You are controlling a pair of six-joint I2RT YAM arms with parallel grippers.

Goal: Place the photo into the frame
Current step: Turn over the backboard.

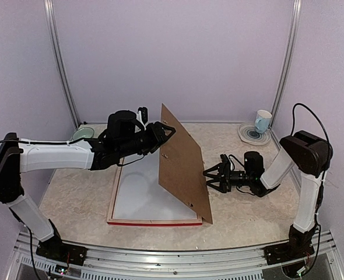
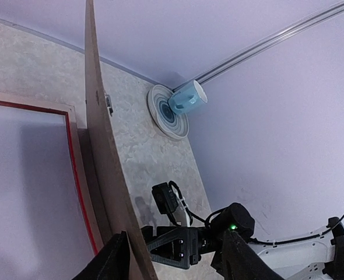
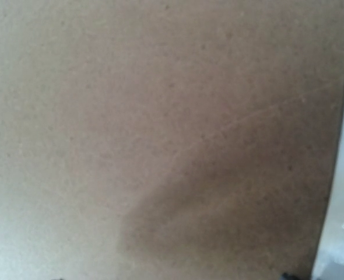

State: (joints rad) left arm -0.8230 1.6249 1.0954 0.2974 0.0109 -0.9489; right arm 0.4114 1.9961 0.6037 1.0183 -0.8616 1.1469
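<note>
- One frame (image 1: 154,222), one photo (image 1: 140,195), one brown backing board (image 1: 183,163), two grippers; off to the sides are one mug (image 1: 263,121) on one plate (image 1: 249,136) and one green bowl (image 1: 83,133).
- The frame lies flat on the worktop (image 1: 79,198), its red edge along the near side. The photo lies inside it, plain white side up, with no print showing.
- The backing board stands tilted on its right-hand edge along the frame's right side, leaning back over the right part of the photo.
- The photo lies below and to the near-left of the left gripper (image 1: 166,133), apart from it. The right gripper (image 1: 209,178) is on the board's far side, well clear of the photo.
- Left gripper: jaws apart, straddling the board's raised top edge. In the left wrist view one finger (image 2: 115,259) lies against the board and the other (image 2: 237,256) stands off it, so it is not clamped.
- Right gripper: fingers spread wide, holding nothing, and pointed at the board's outer face. Whether the tips touch it, I cannot tell; its own camera sees only brown board.
</note>
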